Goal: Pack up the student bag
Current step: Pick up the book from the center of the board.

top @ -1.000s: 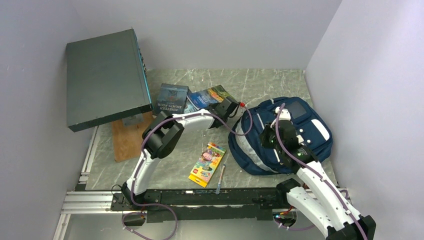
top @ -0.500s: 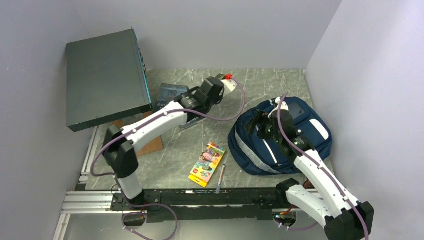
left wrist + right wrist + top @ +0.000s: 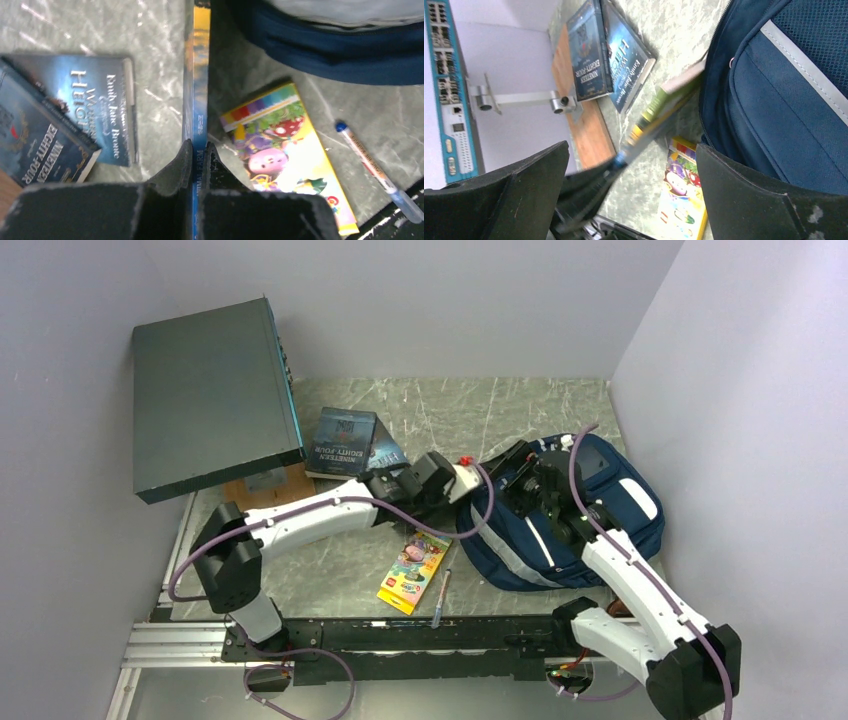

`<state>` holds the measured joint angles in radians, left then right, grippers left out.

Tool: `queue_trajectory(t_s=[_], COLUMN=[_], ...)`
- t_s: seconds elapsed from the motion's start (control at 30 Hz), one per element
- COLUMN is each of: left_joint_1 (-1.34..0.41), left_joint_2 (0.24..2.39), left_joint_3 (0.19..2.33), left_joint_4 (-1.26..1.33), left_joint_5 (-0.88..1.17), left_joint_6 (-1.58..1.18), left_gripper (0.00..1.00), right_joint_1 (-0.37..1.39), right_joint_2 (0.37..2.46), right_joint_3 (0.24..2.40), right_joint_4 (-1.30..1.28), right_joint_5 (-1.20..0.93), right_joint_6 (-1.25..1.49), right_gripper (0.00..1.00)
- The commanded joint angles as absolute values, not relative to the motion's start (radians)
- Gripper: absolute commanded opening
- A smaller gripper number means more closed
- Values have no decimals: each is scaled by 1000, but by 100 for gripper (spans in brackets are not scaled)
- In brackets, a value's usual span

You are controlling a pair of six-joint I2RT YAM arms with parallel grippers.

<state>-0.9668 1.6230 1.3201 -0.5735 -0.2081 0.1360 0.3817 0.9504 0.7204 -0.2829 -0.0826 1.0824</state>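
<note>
One thin book (image 3: pixel 201 60) sits pinched in left tool (image 3: pixel 198 148).

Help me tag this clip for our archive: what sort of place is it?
Probably a lab's robot test cell: bare grey walls box in a table, two robot arms are mounted on a rail at its edge, and the backpack and books look staged.

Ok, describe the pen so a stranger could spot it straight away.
Find the navy backpack on the right. Left of it, near the front edge, lies a bright yellow box. The pen lies beside that box, backpack side: thin, pale, blue-tipped.
</note>
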Motion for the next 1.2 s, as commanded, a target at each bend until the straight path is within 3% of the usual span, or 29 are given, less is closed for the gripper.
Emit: queue_trajectory(t_s=[0.0, 0.27, 0.43, 0.7, 0.77, 0.83, 0.93, 1.03, 1.17], left_joint_1=[-1058, -1101, -1121, -1127, -1131, -1136, -1135, -1135, -1134], left_joint_2=[1628, 1628, 1659, 1661, 1647, 1617, 1518, 1364, 1208], left_joint_3=[1369, 1374, 1390, 1413, 1408, 1387, 1354, 1283, 1255], left_joint_4=[-520, -518, -536, -551, -544, -525, -491, -396, -308], left_joint_5=[-263, -272, -256, -255, -292, -341, -334, -306, -238], left_joint_6=[170, 173, 175, 174, 178, 182, 167, 144, 102], left_gripper=[0, 0, 0, 2, 15, 27, 47, 97, 100], right_joint_1=[383, 390, 415, 439, 438, 436, 422, 401, 388], right_joint_2=[943, 1019, 1105, 1196, 1173, 1139, 1083, 1022, 957], right_joint_3=[728, 654, 633, 641, 641, 639, 652, 667, 682], right_joint_4=[-258, -194, -88, 67, 74, 85, 106, 139, 135], right_joint_5=[-38, -59, -103, -192, -196, -191, -207, -237, -238], right_joint_6=[1190, 1250, 1276, 1308, 1308, 1300, 1252, 1211, 1181], right_gripper=[100, 97, 86, 34, 17, 6, 0, 0, 0])
